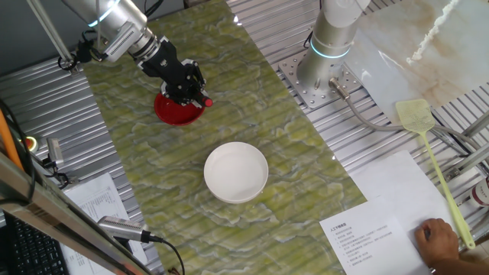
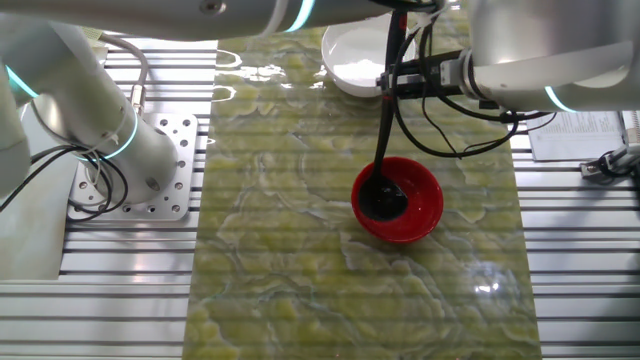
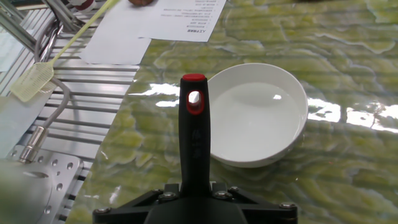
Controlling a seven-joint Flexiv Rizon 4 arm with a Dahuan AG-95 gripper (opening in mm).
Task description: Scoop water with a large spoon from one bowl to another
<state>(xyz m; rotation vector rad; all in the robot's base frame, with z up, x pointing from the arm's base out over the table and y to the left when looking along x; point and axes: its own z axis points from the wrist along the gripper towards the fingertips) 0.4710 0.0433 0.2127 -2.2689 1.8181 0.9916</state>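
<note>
The large spoon [image 2: 385,110] is a black ladle, and its round head [image 2: 381,200] rests inside the red bowl [image 2: 425,205]. My gripper [image 1: 187,85] is shut on its handle above that bowl. In the hand view the handle [image 3: 192,143] rises from between the jaws, and its red tip [image 3: 193,79] points toward the white bowl [image 3: 283,134]. The white bowl [image 1: 236,172] stands on the green mat, apart from the red bowl [image 1: 172,113]. I cannot make out the water in either bowl.
A yellow-green fly swatter [image 1: 428,145] lies on the right beside printed sheets [image 1: 367,237], where a person's hand [image 1: 439,241] rests. A second arm's base [image 1: 328,53] stands at the back right. Slatted metal surrounds the mat [image 1: 252,99].
</note>
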